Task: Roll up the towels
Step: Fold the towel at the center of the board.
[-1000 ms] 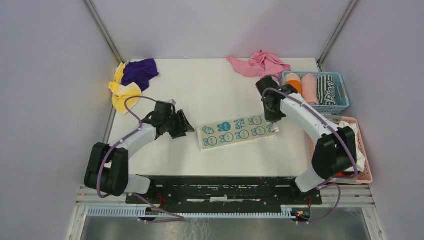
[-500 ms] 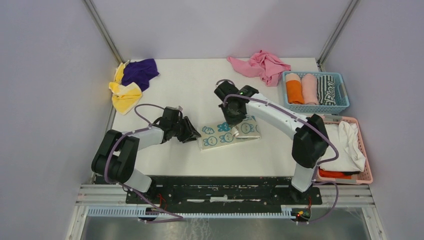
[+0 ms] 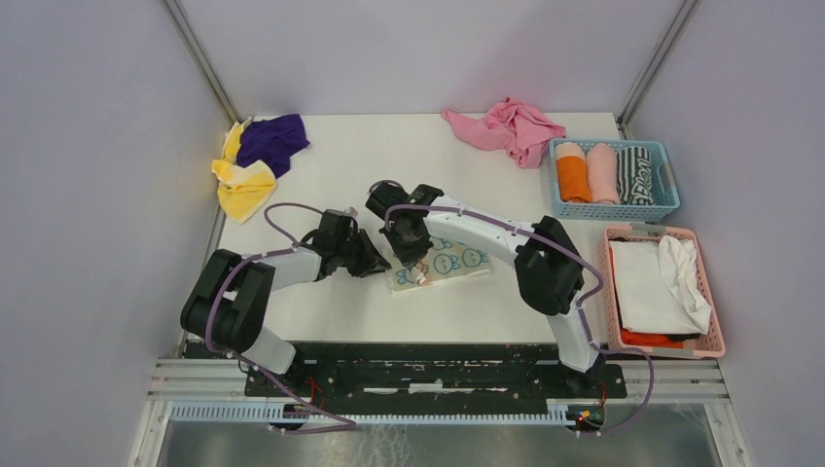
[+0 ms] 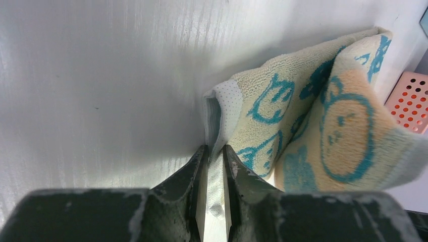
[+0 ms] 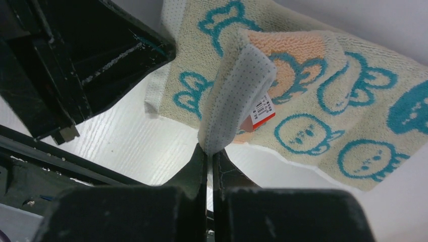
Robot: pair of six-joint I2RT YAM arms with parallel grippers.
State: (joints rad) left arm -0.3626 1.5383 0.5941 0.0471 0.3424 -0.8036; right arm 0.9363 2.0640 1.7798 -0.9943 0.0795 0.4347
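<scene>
Since a second ago my right arm has swung across the table (image 3: 389,156) from the far right end of the teal-and-white towel (image 3: 457,261) to its left end, carrying that end along. The cloth now lies folded over itself and shorter, in the near middle of the table. My right gripper (image 5: 209,154) is pinched tight on the lifted white corner of it, with a red label (image 5: 261,112) just beside the pinch. My left gripper (image 4: 213,151), which stood wide before, has narrowed onto the same towel's left edge, the white hem caught between its fingers. The yellow towel (image 3: 243,187) and the purple towel (image 3: 274,138) lie bunched together, touching, at the far left corner, well apart from both my hands.
</scene>
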